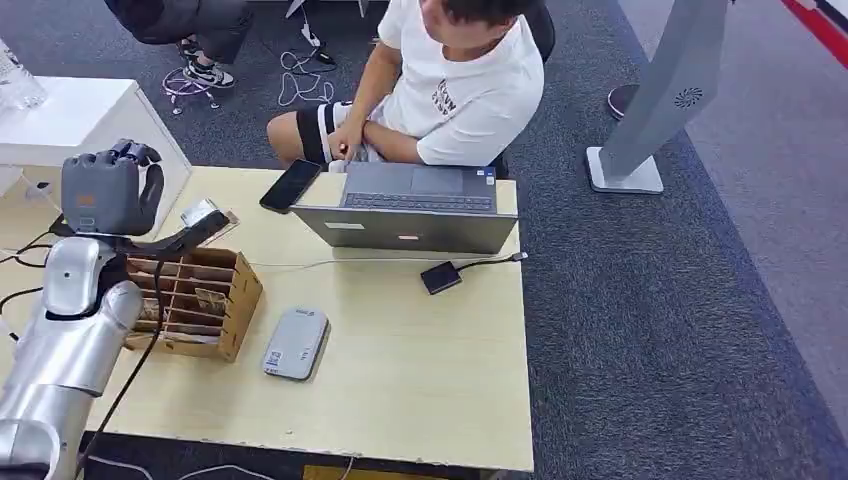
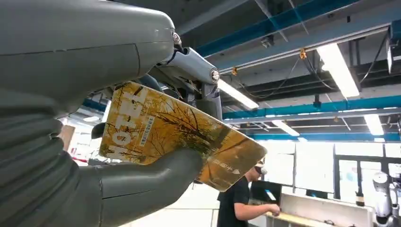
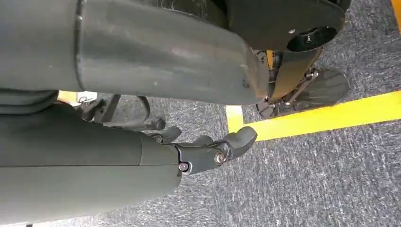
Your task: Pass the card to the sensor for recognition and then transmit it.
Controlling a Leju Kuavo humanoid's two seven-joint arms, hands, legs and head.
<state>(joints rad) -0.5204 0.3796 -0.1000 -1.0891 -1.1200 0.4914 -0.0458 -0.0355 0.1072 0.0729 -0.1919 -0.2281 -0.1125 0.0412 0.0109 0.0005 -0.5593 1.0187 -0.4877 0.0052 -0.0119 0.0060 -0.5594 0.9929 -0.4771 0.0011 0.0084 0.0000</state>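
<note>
**Left wrist view: card in hand, sensor next**

Left wrist view shows my left hand pinching the card between the thumb underneath and the fingers on top, with much of its yellow printed face sticking out past the grip. In the head view that hand is raised above the far end of the cardboard rack. The grey sensor pad lies flat on the table, nearer to me than the hand and to its right, just beside the rack.

I judge the job now is to carry the card over the pad. I'd lift clear of the rack first, then lower the free end flat and close over the pad, keeping the pinch steady.

My right hand hangs over the carpet, fingers loosely apart, holding nothing.
</note>
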